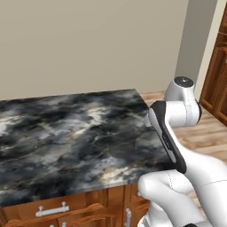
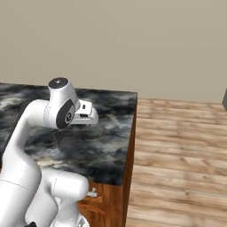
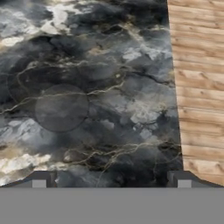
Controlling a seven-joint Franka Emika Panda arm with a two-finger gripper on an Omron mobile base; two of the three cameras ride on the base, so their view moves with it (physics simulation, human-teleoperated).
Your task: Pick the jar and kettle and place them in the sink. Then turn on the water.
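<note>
Gripper (image 3: 111, 181) spread wide, holding nothing, over bare marble bench (image 3: 87, 87), floor at 3 o'clock; kettle judged rigid, heavyish, slippery: grasp its arched handle.

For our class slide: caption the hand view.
Open claw hovering over dark marble counter beside wooden floor.
</note>
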